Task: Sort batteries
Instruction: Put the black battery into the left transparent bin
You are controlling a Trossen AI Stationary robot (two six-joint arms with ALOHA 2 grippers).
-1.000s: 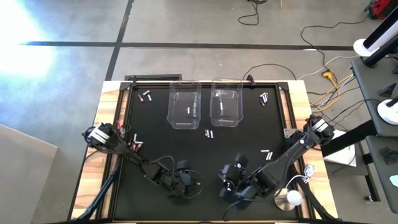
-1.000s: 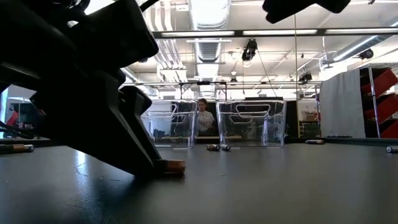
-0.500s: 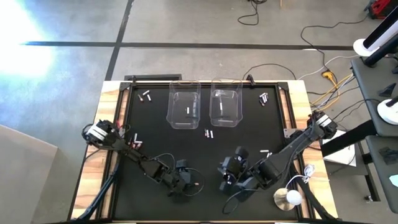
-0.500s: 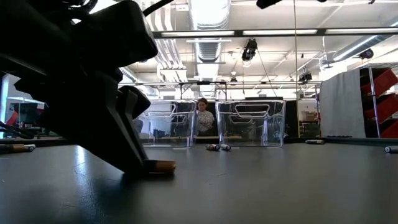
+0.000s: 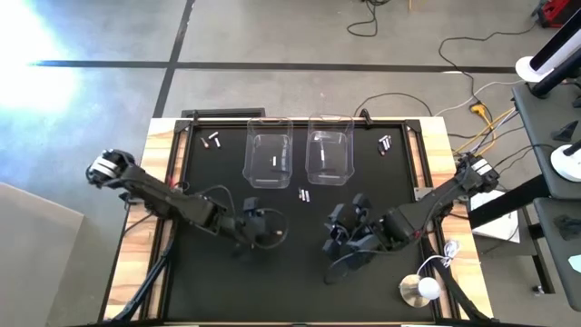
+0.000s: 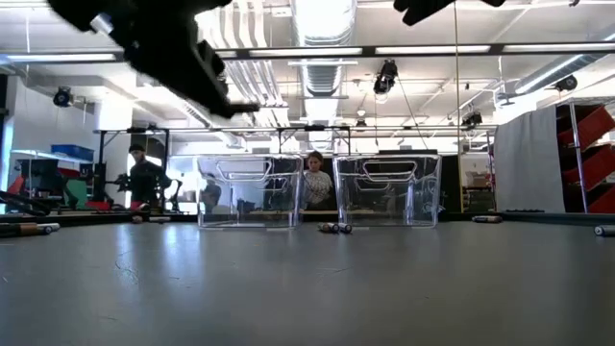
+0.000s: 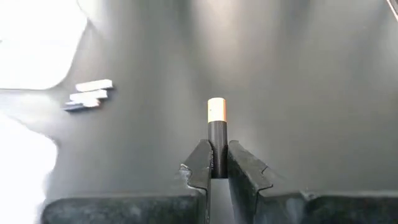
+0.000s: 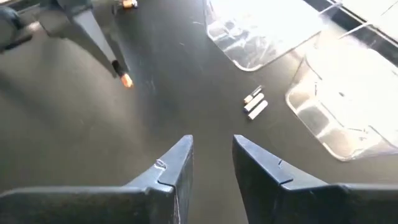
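Dark battery with copper tip (image 7: 215,134) sitting clamped between two dark fingers, lifted off the mat, at centre frame. Pale batteries (image 5: 305,194) lying side by side just below the two clear bins. More lying in pairs at upper left (image 5: 214,141) and upper right (image 5: 385,143).

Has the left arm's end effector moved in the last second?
Yes. The left end effector, shut on a battery, rose off the table and moved toward the clear bins.

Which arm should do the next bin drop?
Left. The left gripper already holds a dark copper-tipped battery above the mat, jaws shut on it, near the left bin. The right gripper is open and empty.
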